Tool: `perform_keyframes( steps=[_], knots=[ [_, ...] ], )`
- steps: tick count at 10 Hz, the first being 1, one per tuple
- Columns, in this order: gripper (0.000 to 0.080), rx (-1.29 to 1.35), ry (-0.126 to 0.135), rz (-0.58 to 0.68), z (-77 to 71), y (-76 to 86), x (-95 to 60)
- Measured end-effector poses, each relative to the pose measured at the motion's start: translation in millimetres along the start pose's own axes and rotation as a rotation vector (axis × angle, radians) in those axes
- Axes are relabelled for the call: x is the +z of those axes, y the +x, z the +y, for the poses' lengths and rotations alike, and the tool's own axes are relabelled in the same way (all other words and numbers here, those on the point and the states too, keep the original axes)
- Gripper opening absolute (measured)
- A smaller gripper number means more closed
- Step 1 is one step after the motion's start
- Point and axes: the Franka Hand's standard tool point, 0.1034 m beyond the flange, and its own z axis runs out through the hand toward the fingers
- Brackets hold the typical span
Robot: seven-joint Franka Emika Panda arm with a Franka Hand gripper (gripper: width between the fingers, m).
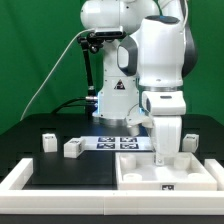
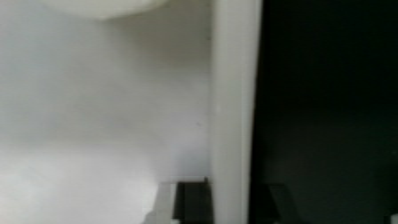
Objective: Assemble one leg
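Note:
My gripper (image 1: pixel 160 157) stands upright at the far edge of the large white tray-like piece (image 1: pixel 190 176) at the exterior view's right. In the wrist view my gripper (image 2: pixel 231 205) has its dark fingers (image 2: pixel 192 203) on either side of that piece's raised wall (image 2: pixel 237 100), close against it, so it looks shut on the wall. Two legs, small white tagged blocks, lie at the exterior view's left: one leg (image 1: pixel 47 141) and another leg (image 1: pixel 72 148). A third leg (image 1: pixel 188 143) lies behind the tray-like piece, to the right of the gripper in the exterior view. No leg is in the gripper.
The marker board (image 1: pixel 113 143) lies on the black table between the left legs and the gripper. A white border rail (image 1: pixel 15 182) runs along the table's front left. The robot's base stands behind the board.

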Motion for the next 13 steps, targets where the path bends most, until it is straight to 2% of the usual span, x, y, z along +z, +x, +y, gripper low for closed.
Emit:
perform_keyframes(
  steps=[4, 6, 9, 10, 11, 12, 13],
  knots=[
    [0.0058, 0.054, -0.006, 0.007, 19.2, 11.5, 0.0],
    [0.0058, 0.078, 0.014, -0.003, 21.2, 11.5, 0.0],
    [0.0058, 0.082, 0.015, -0.004, 20.6, 11.0, 0.4],
    [0.0234, 0.082, 0.015, -0.004, 20.6, 10.9, 0.5],
    [0.0369, 0.082, 0.015, -0.004, 20.5, 10.9, 0.6],
    [0.0369, 0.082, 0.015, -0.004, 20.5, 10.9, 0.6],
    [0.0551, 0.082, 0.016, -0.004, 20.4, 10.9, 0.7]
  ],
)
